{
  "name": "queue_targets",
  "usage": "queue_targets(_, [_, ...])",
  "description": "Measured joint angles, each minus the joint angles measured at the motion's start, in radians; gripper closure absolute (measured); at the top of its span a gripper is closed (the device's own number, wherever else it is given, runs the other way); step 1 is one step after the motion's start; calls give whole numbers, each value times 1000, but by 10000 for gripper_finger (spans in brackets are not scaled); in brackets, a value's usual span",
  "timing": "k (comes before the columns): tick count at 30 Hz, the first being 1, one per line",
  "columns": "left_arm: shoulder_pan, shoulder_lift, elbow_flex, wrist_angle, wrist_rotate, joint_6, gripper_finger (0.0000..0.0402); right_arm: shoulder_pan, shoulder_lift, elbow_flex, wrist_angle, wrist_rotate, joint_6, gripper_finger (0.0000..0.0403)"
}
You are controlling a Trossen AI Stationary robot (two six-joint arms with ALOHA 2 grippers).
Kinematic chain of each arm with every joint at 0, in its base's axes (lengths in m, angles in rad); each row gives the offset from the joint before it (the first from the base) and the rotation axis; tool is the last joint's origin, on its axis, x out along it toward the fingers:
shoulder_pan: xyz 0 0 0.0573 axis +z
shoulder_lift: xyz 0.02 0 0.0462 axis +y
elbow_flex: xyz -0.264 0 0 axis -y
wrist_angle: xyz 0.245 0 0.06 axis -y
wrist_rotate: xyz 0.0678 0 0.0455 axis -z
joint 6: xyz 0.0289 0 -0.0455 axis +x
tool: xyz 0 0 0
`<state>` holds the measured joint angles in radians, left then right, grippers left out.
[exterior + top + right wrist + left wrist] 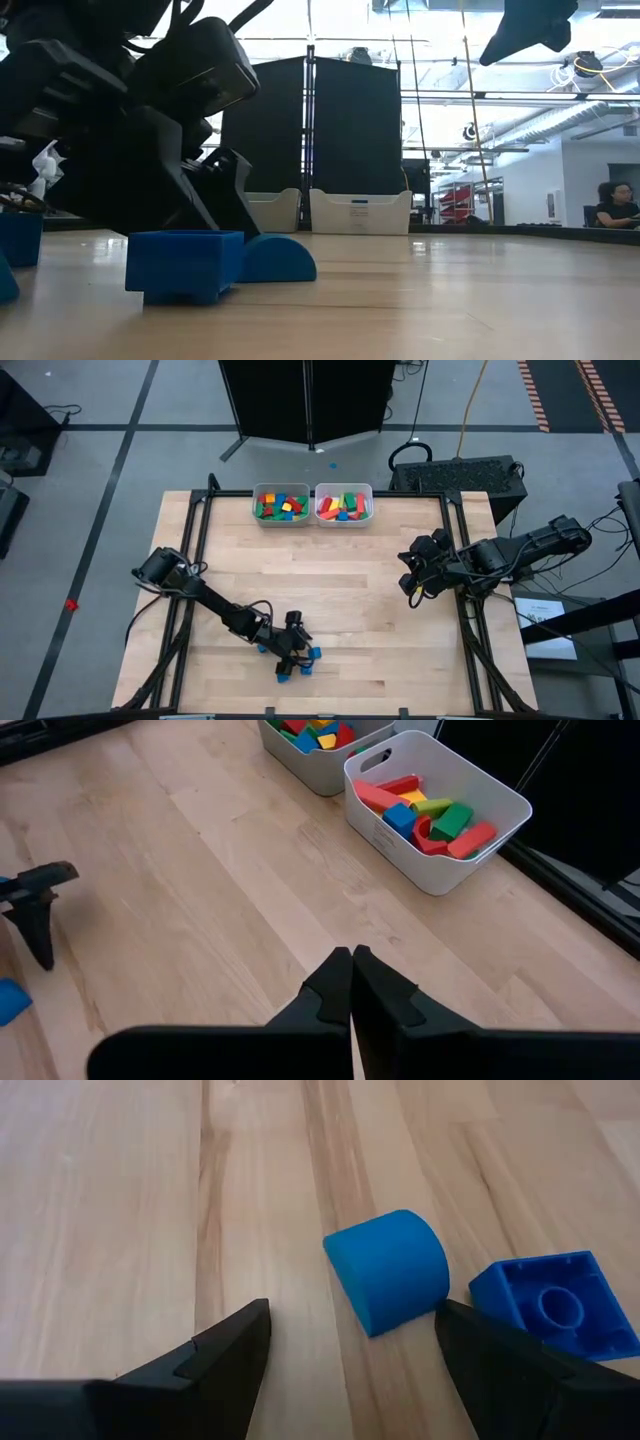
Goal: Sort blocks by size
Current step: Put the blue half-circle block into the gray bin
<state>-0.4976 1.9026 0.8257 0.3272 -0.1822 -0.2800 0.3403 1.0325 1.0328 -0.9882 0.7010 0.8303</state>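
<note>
My left gripper (353,1308) is open and low over the table's near edge (298,658). A blue half-round block (390,1270) lies flat side down just ahead of its fingers. A blue square block (560,1305) lies hollow side up beside one finger. In the low view the square block (185,262) stands in front of the half-round one (278,258). More blue blocks (283,677) lie around the gripper. My right gripper (352,960) is shut and held high at the table's right (413,588).
Two pale bins stand side by side at the far edge, the left bin (281,487) and the right bin (344,486), both holding several coloured blocks. Bare wood lies between them and the grippers. A person sits in the room beyond (615,205).
</note>
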Motion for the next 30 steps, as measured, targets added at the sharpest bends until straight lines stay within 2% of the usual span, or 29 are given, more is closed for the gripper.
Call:
queue_targets(16, [0,10,0,118,-5,-39,116,0,0,0,-11,0,-7,403])
queue_targets(22, [0,80,5,199,-24,-130,116,0,0,0,-19,1,-16,403])
queue_targets(27, [-1,122,36,208,-46,-203,117,0,0,0,-33,0,-27,403])
queue_targets(30, [0,123,38,184,-54,-231,132,0,0,0,-37,0,-29,403])
